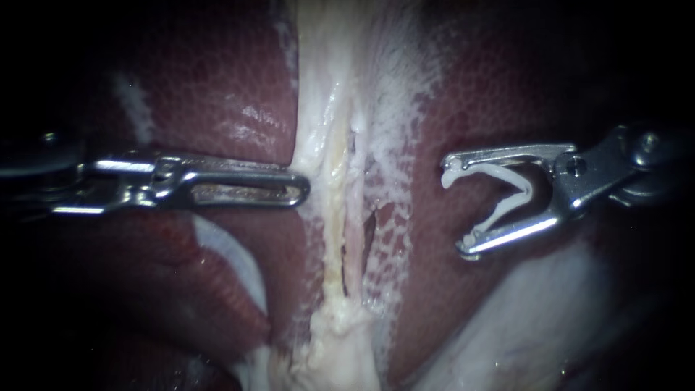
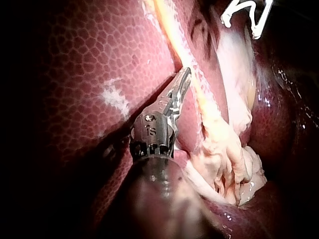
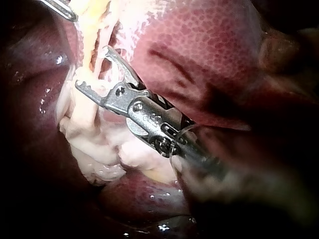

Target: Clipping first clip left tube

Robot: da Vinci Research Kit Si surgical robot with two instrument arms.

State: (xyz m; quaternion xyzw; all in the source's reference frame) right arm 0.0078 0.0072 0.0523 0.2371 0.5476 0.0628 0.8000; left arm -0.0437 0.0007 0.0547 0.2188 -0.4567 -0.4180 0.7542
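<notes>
A pale band of tissue runs down the middle between the liver lobes. In it lie a yellowish left tube [image 1: 334, 210] and, close beside it, a pinker right tube [image 1: 355, 239]. My left instrument [image 1: 300, 190] has its jaws lying together, and the tip rests against the band's left edge. My right instrument [image 1: 456, 211] is to the right of the tubes and clear of them. Its jaws stand wide apart and hold an open white clip [image 1: 515, 190]. The left wrist view shows my left instrument [image 2: 182, 84] beside the yellowish tube [image 2: 172, 30]. In the right wrist view my right instrument [image 3: 93, 67] points at the tubes.
Dark red liver [image 1: 217, 87] flanks the band on both sides. A small dark slit [image 1: 369, 226] opens in the tissue right of the tubes. Whitish tissue [image 1: 536, 318] lies under the right instrument, and a lumpy white mass [image 1: 340, 340] sits at the band's lower end.
</notes>
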